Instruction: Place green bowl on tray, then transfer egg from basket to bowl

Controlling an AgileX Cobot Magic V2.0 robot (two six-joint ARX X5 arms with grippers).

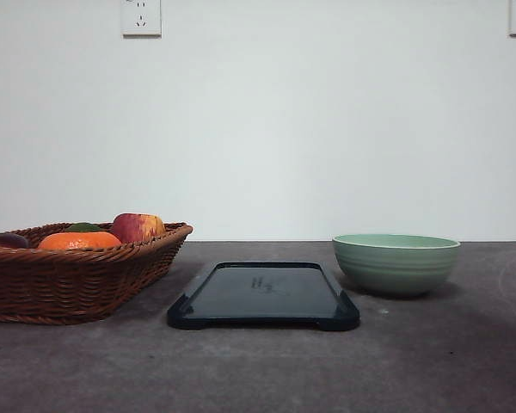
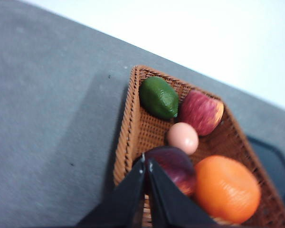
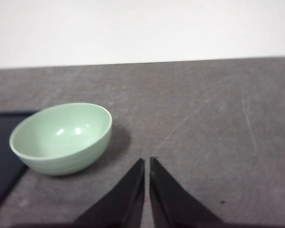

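the left gripper (image 2: 147, 164) hangs over the near end of the basket (image 2: 126, 137), its fingers pressed together and holding nothing; just past its tips lies a dark purple fruit (image 2: 173, 168), with the egg (image 2: 182, 137) a little beyond that, between a red apple (image 2: 201, 112), a green avocado (image 2: 158, 97) and an orange (image 2: 227, 189); the right gripper (image 3: 147, 164) also has its fingers together and empty, above bare grey table (image 3: 218, 123); the green bowl (image 3: 61, 137) sits upright on the table ahead of it and off to one side, just beside the tray (image 3: 1, 156), not on it.
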